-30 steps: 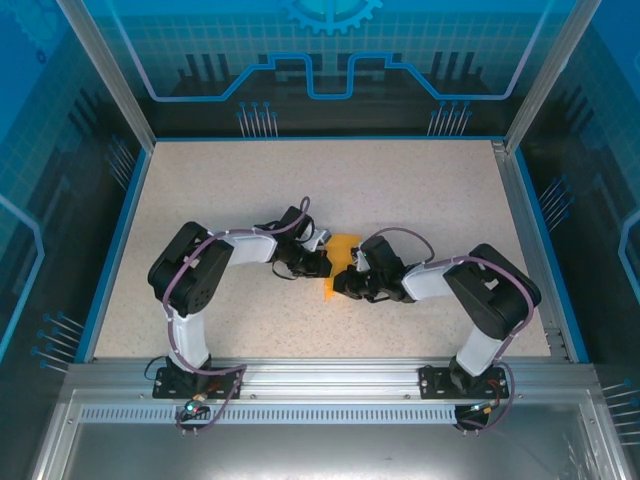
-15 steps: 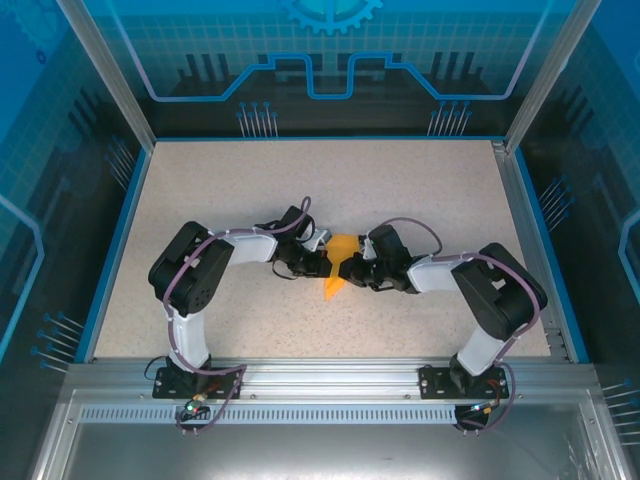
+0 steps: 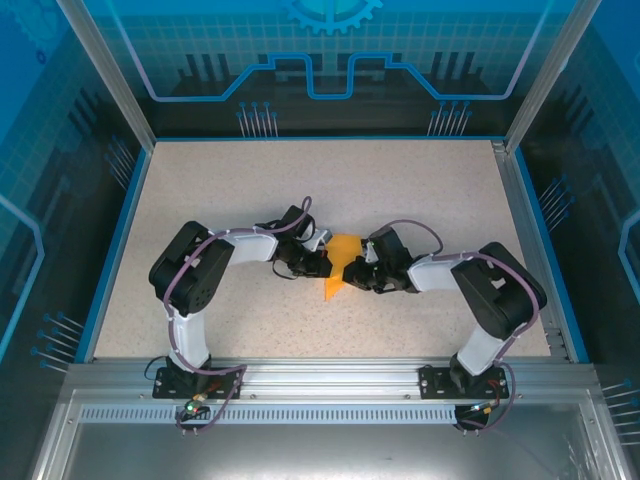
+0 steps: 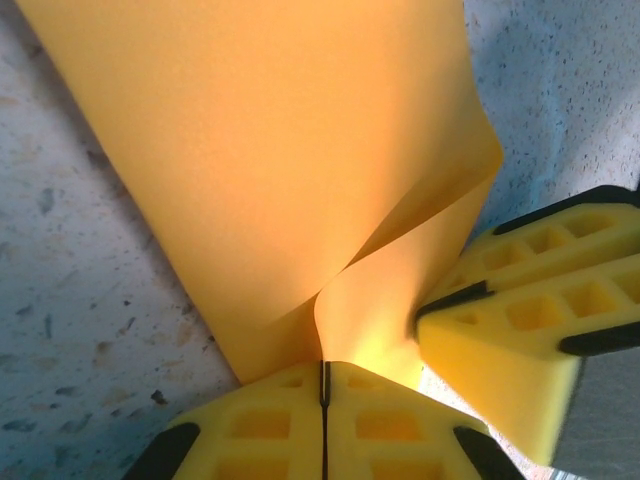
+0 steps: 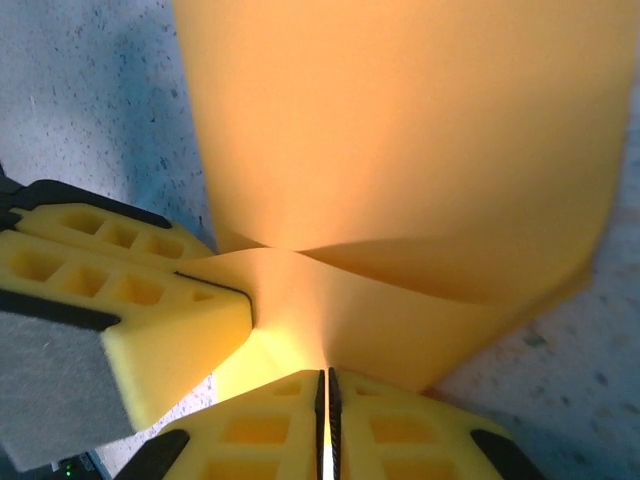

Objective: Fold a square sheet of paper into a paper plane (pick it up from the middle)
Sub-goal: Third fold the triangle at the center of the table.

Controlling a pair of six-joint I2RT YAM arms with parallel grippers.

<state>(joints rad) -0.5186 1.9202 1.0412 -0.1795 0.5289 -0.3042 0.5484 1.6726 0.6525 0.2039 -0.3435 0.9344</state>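
Speckled table (image 3: 220, 190), 1 orange paper (image 3: 342, 248), left gripper (image 4: 323, 375) pinching it, right gripper (image 5: 327, 385) slightly open against it

Bright, even light; soft shadow along curled fold of thin bright-orange paper sheet (image 5: 400, 120); slight blur in wrist close-ups.

One camera looks down from high up. Two sit close behind the left end effector (image 4: 323, 378) and right end effector (image 5: 327, 382) — both see the paper (image 4: 280, 150) just ahead.
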